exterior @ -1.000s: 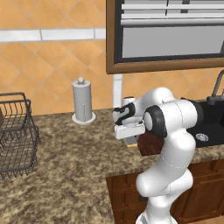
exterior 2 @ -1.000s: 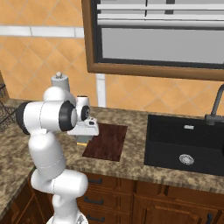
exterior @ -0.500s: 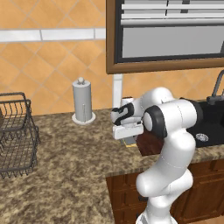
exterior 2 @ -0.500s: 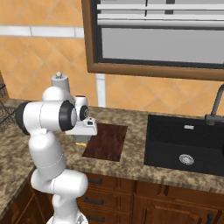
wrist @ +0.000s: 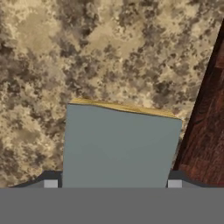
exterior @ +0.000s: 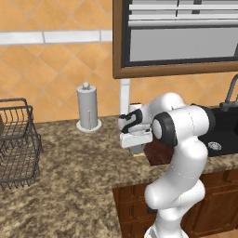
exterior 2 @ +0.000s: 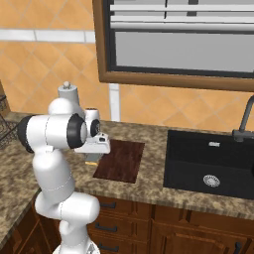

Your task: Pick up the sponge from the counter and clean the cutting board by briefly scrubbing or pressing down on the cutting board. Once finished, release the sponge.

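Sponge [wrist: 118,146] grey-green top, thin yellow edge. Worktop [wrist: 87,52] speckled brown and tan granite. Cutting board [exterior 2: 120,160] dark reddish-brown, visible grain. Sink [exterior 2: 211,163] black. Wall tiles [exterior: 42,69] orange with a pale band. Wire basket [exterior: 16,139] dark grey. Cabinets [exterior 2: 163,228] dark wood.

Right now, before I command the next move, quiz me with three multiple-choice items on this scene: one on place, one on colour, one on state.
1. Where does the sponge lie?
A. On the counter beside the cutting board
B. In the sink
C. In the wire basket

2. What colour is the sponge's top?
A. Red
B. Grey-green
C. White

3. How does the gripper stand?
A. Gripping the faucet
B. Open, a fingertip on either side of the sponge
C. Pressing the paper towel holder

Answers: A, granite counter around it, cutting board alongside; B, over a yellow edge; B, hand view shows both tips flanking the pad.
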Robot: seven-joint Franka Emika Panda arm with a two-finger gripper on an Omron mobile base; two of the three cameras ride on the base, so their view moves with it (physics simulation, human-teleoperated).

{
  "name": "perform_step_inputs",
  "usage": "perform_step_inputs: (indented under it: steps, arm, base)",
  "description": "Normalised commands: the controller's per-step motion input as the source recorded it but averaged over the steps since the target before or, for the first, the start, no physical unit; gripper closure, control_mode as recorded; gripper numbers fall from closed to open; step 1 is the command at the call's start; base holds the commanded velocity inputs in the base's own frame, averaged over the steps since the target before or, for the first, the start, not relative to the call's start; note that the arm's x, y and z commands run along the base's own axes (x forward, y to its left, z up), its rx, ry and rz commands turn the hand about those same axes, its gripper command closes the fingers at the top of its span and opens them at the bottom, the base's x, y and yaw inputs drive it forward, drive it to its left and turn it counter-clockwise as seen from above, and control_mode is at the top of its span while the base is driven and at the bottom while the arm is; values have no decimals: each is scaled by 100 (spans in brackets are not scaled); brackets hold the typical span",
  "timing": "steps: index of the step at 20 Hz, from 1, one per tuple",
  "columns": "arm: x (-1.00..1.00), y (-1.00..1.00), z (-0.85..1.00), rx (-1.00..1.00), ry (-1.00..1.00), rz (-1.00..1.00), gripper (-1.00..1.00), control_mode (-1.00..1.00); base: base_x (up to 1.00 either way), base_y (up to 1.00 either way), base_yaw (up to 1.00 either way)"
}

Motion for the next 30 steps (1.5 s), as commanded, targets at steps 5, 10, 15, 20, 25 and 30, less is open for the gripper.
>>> perform_step_inputs:
  steps: [5,10,15,20,25,30]
  arm:
    - [0,0,0,0,0,-3,100,-100]
    - [-27,0,19,0,-7,-4,100,-100]
    - [-49,-9,36,0,-14,-5,100,-100]
    - [-17,-43,5,0,-8,-12,100,-100]
    - [0,-51,15,0,0,-10,100,-100]
    - [0,-45,0,0,0,-9,100,-100]
  base:
    - [0,0,0]
    - [0,0,0]
    - [0,0,0]
    - [0,0,0]
    - [0,0,0]
    - [0,0,0]
